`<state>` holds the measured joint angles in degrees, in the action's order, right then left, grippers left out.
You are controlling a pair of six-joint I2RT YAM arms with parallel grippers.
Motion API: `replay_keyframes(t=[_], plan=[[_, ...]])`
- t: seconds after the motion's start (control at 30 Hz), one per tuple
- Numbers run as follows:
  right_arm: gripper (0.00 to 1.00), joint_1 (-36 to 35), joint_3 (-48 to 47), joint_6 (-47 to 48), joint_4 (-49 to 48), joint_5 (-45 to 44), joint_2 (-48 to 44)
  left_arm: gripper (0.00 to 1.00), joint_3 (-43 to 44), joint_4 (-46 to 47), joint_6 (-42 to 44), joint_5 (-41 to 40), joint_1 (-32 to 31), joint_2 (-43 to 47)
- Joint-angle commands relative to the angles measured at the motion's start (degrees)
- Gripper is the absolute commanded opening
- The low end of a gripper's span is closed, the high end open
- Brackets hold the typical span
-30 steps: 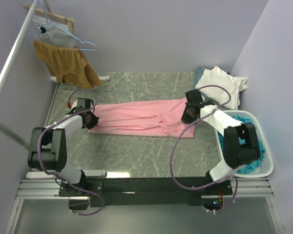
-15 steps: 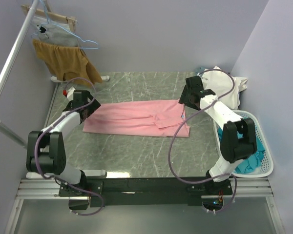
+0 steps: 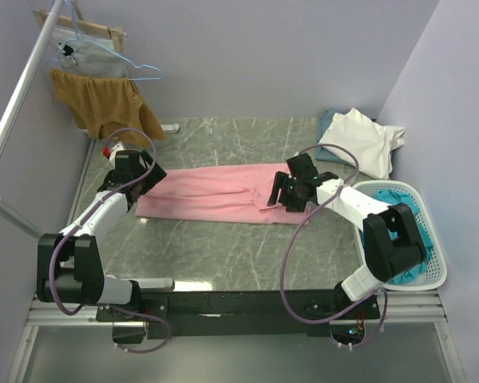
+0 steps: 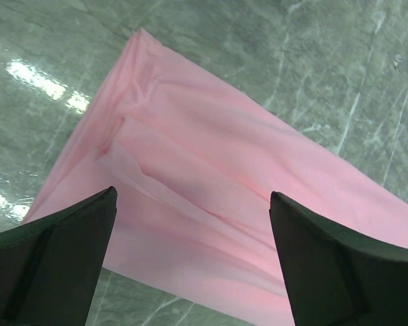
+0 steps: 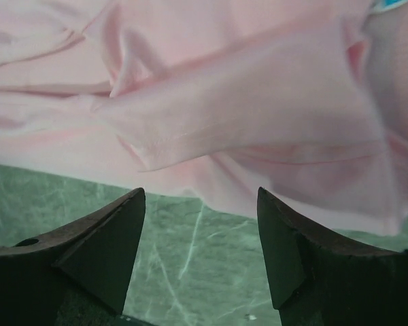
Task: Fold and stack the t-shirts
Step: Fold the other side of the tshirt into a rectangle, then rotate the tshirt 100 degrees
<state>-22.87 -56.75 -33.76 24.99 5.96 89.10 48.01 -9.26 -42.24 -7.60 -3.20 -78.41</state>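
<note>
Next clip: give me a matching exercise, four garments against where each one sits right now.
Garments:
1. pink t-shirt
2. cream-white t-shirt
3. teal t-shirts
4. mustard-brown garment

Places:
a. in the white basket
b. hanging from the rack at the far left
c. spread flat on the middle of the table
d. heaped at the far right corner

Pairs: 1-c, 2-d, 3-a, 4-b

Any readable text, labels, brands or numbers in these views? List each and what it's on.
None readable in any view.
The pink shirt is plain, with no print or tag showing.
The white shirt is plain too.
The basket, mustard garment and grey garment show no lettering at this size.
</note>
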Motion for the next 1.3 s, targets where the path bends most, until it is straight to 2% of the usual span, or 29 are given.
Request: replay_keyframes(t=[0.0, 0.43, 0.6, 0.67, 0.83, 0.93, 1.13, 1.2, 1.27], plan=[[0.73, -1.8, -0.2, -4.6, -7.8, 5.9, 2.2, 0.99, -0.5, 2.2, 1.5, 3.5, -0.5, 0.2], [0.72, -4.6, -3.9, -7.9, -11.0, 6.7, 9.2, 0.99, 0.2, 1.8, 2.2, 4.6, -0.6, -2.0], [0.65, -4.6, -6.9, -6.2, -10.0, 5.4, 11.6, 0.99, 0.7, 1.5, 2.2, 4.4, -0.6, -3.0], [0.59, -4.6, -8.9, -5.4, -9.4, 4.8, 12.7, 1.00, 0.8, 1.4, 2.2, 4.3, -0.6, -3.1], [0.59, -4.4, -17.0, -2.8, -6.8, 2.9, 17.1, 0.99, 1.1, 1.0, 2.4, 3.8, -0.6, -3.4], [0.60, -4.0, -23.6, -1.0, -3.7, -0.1, 21.1, 0.99, 1.2, 0.5, 2.6, 3.6, -0.6, -3.6], [0.66, -3.1, -34.3, 2.7, 4.0, -16.7, 25.5, 0.99, 1.2, -0.2, 2.9, 2.9, -0.6, -3.4], [0.67, -2.2, -33.7, 3.7, 4.6, -19.8, 23.3, 0.99, 1.3, -0.4, 3.0, 2.8, -0.6, -3.1], [0.69, -1.9, -29.0, 4.2, 2.3, -21.0, 18.4, 0.99, 1.3, -0.4, 2.9, 2.7, -0.6, -3.0]])
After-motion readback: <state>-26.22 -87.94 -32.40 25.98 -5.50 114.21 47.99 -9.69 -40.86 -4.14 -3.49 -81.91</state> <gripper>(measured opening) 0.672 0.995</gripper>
